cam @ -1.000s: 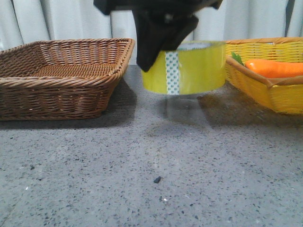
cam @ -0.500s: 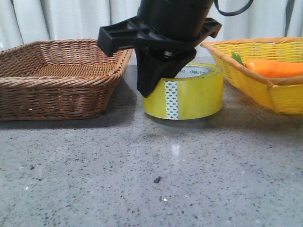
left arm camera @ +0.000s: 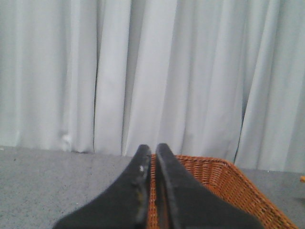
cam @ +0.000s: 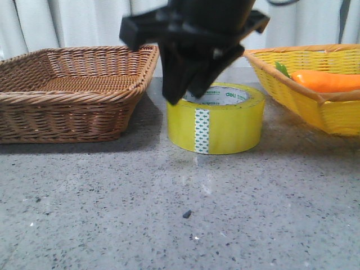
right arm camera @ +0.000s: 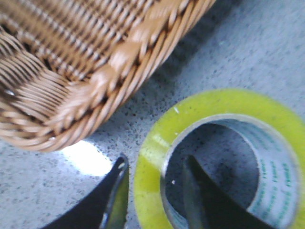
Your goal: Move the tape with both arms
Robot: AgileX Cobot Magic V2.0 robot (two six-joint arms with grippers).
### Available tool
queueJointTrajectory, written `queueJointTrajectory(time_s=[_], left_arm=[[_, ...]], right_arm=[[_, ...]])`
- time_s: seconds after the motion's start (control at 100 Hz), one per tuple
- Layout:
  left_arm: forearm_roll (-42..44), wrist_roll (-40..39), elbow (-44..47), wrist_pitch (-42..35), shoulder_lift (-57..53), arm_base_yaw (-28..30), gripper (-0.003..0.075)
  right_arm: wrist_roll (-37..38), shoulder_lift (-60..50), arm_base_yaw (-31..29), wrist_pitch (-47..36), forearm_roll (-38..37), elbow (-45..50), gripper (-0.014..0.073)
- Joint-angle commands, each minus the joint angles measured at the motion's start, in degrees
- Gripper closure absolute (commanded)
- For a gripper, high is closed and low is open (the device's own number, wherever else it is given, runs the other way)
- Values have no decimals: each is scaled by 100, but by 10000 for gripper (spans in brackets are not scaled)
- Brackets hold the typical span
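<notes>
Tape roll [cam: 216, 118] sat flat on the counter [cam: 180, 214] between two baskets

The right gripper [right arm camera: 155, 191] had let go and was just above its rim, jaws spread, not clamping; the left gripper [left arm camera: 153, 155] was closed on nothing. The roll looked stiff, light, smooth-sided: best pinched across wall through the core

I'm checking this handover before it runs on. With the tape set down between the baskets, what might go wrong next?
The right hand has let go of the tape, both fingertips just above its rim; coming down again off-centre might drag or tip the roll. The roll sits near the brown basket, so the arriving left hand, now shut and aimed elsewhere, may clip its rim.
</notes>
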Motion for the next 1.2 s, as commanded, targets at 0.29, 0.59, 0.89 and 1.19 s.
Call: queueJointTrajectory(time_s=[0.29,0.59,0.89,1.19], left_arm=[[-1164,1265,-1440,455,1303,14,741],[-1617,1953,-2189,407,2760,-320,741],[-1617,2131,-2619,-481,4362,-1944,741],[-1607,2131,-2780,-1419,5966,-3666,741]], right_arm=[[-52,-1907,-12,-385,-68,-158,668],[-52,-3177,-12,-296,-68,-158,668],[-52,-3224,-12,535,-273,-158,668],[-52,-3573,-12,723,-381,-158,668]])
